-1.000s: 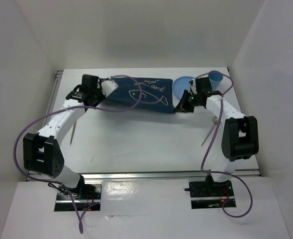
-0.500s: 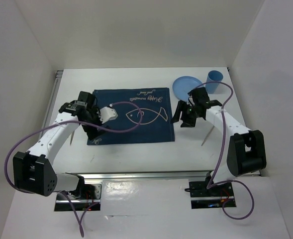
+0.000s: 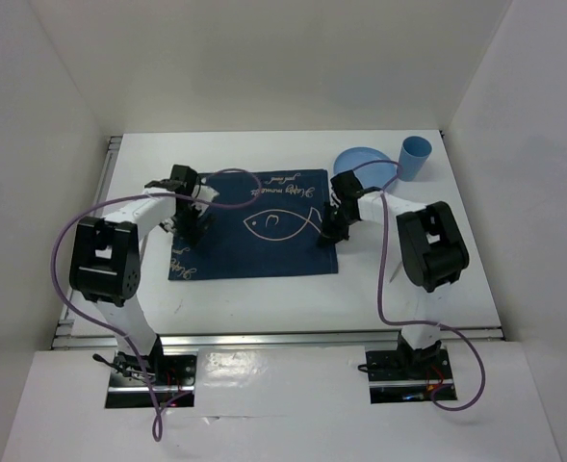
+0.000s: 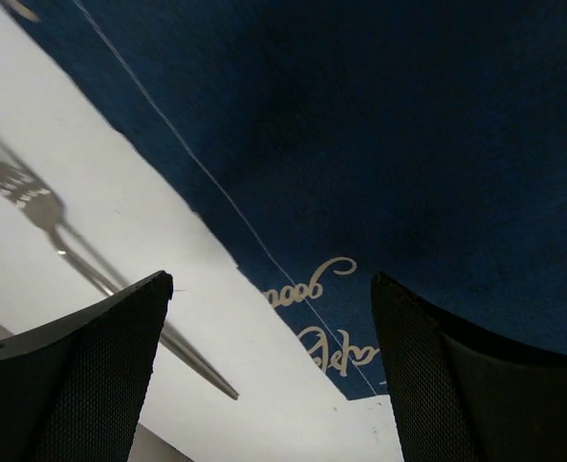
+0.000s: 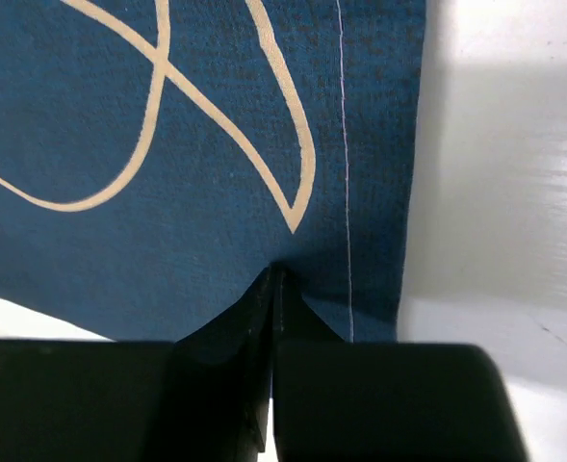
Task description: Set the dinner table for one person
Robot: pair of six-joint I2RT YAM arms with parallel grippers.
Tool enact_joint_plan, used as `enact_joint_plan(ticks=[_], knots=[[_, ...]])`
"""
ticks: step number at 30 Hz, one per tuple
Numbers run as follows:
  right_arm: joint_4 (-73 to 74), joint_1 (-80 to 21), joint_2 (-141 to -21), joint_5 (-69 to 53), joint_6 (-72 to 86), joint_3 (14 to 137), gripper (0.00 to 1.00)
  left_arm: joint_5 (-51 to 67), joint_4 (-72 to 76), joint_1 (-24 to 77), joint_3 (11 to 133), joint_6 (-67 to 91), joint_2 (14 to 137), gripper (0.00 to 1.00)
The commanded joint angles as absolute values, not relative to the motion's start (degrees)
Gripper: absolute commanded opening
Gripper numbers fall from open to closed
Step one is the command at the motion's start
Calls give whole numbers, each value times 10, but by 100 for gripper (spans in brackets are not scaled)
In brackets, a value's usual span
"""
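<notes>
A white table (image 3: 264,308) with thin metal rails fills the overhead view, with two robot arms reaching in from its near edge. A navy placemat (image 3: 264,252) with a cream fish outline and script lettering lies flat in the middle of the table.

The left end effector (image 3: 189,217) hangs over the placemat's left edge. Its two fingers are spread wide apart and hold nothing. Its wrist camera shows a metal fork (image 4: 100,284) lying on the bare table just beside that edge.

The right end effector (image 3: 333,229) is at the placemat's right edge. Its fingers are pressed together, with the tips on the cloth just inside the stitched hem. Whether they pinch any fabric cannot be told.

A blue plate (image 3: 358,159) sits off the placemat's far right corner. A blue cup (image 3: 415,156) stands upright just to the plate's right.
</notes>
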State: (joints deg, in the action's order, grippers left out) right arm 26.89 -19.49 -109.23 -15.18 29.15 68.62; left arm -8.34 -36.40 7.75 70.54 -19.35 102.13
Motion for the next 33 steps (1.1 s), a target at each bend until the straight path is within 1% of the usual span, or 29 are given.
enact_joint_plan(ticks=[1, 4, 10, 14, 17, 21, 27, 29, 33], knots=[[225, -202, -1080, -134, 320, 665, 0, -113, -336, 83, 679, -165, 1033, 90], [230, -196, -1070, -106, 363, 626, 0, -119, -323, 89, 642, -172, 1033, 89], [229, -177, -1009, -106, 421, 527, 0, -118, -316, 126, 582, -185, 1005, 89], [243, -177, -963, -91, 453, 483, 0, -112, -334, 140, 570, -173, 985, 89], [259, -170, -919, -63, 466, 454, 0, -86, -352, 153, 564, -159, 972, 89], [265, -137, -884, -69, 466, 439, 0, -59, -365, 185, 551, -164, 958, 89], [272, -113, -895, -74, 438, 445, 0, -54, -385, 199, 534, -164, 958, 89], [272, -113, -895, -92, 438, 445, 0, -62, -374, 199, 533, -164, 958, 89], [250, -113, -876, -117, 450, 397, 0, -83, -360, 199, 533, -164, 958, 89]])
